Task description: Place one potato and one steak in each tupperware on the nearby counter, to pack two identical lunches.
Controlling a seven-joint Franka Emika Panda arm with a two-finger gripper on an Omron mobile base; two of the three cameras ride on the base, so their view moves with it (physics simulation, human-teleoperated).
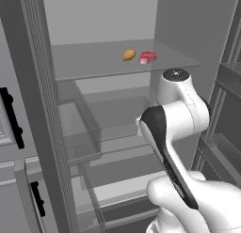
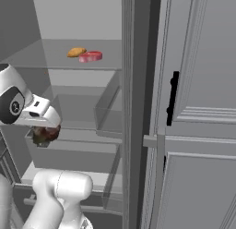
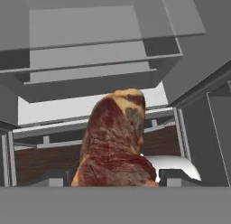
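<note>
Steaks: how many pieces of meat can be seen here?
2. A red-pink steak lies on the upper fridge shelf beside an orange potato. A dark brown steak is held in the pincer, lower in the fridge. Others may be hidden.

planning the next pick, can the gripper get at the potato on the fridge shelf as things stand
Probably not yet: the gripper is shut on the dark brown steak, so its jaws are full. The potato lies uncovered on the upper shelf beside the red steak, with nothing in front.
</note>
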